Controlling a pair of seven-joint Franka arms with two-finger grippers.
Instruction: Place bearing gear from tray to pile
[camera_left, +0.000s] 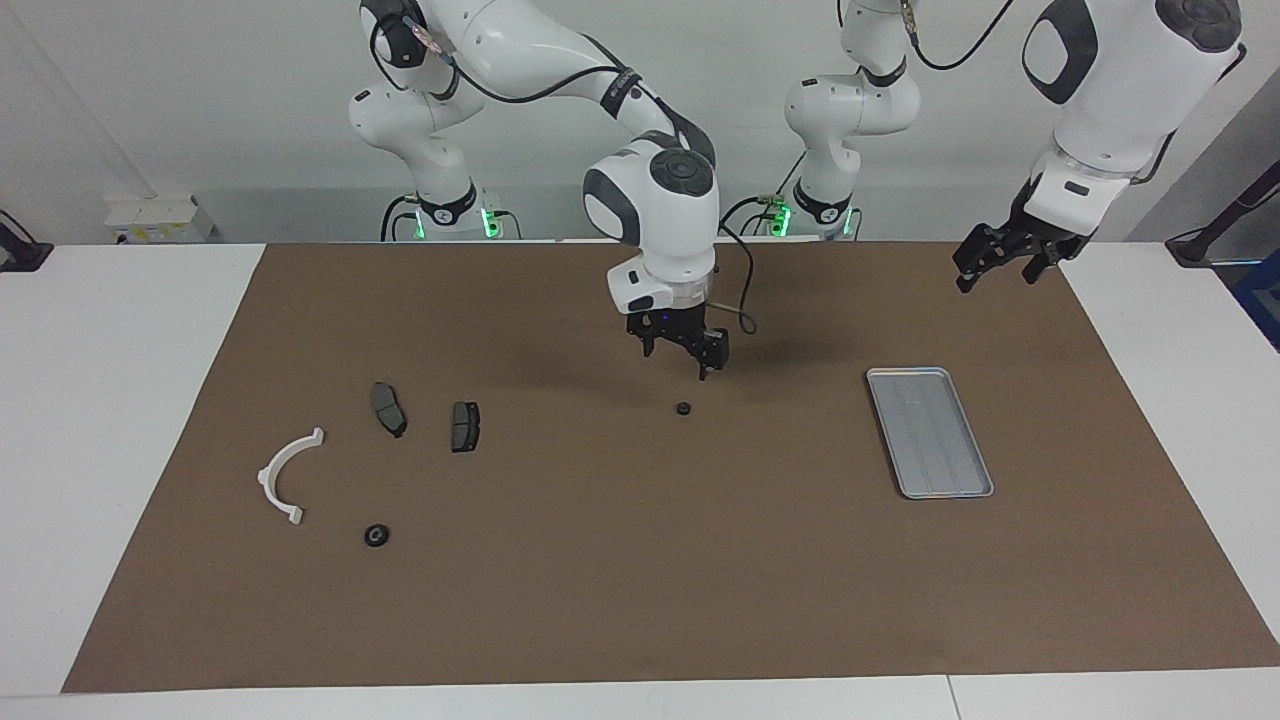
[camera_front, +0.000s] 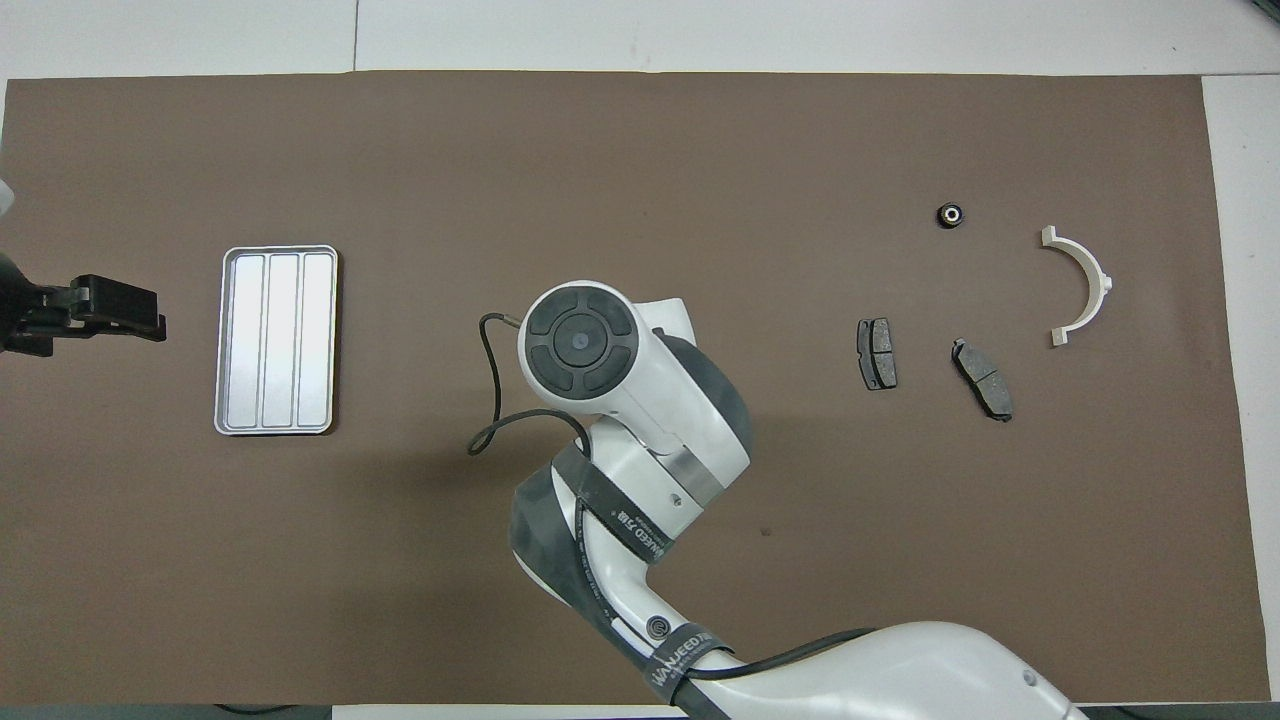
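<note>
Currently the right claw (camera_left: 690, 350) hangs in the air over the middle of the brown mat (camera_left: 640, 600), almost directly above a small black bearing gear (camera_left: 683, 408) that lies on the mat between the tray and the pile. A clear gap shows between the fingertips and the gear in the facing view; the claw is released and holds nothing. In the overhead view the right arm's wrist covers this gear completely.

The left claw (camera_left: 995, 262) is raised over the mat's edge at the left arm's end of the surface (camera_left: 130, 400), well apart from every part. Its fingers stand spread, empty. The left arm is moving.

The tray (camera_left: 930, 432) sits flat on the mat toward the left arm's end, with nothing lying in it.

The pile sits toward the right arm's end:
- white half-ring bracket (camera_left: 288, 475), closest to that end of the mat
- two dark brake pads (camera_left: 388, 408) and (camera_left: 465, 426), side by side, nearer to the robots than the bracket
- a second bearing gear (camera_left: 376, 535), farther from the robots than the pads, near the bracket but not touching it

All pile parts lie apart from one another.
</note>
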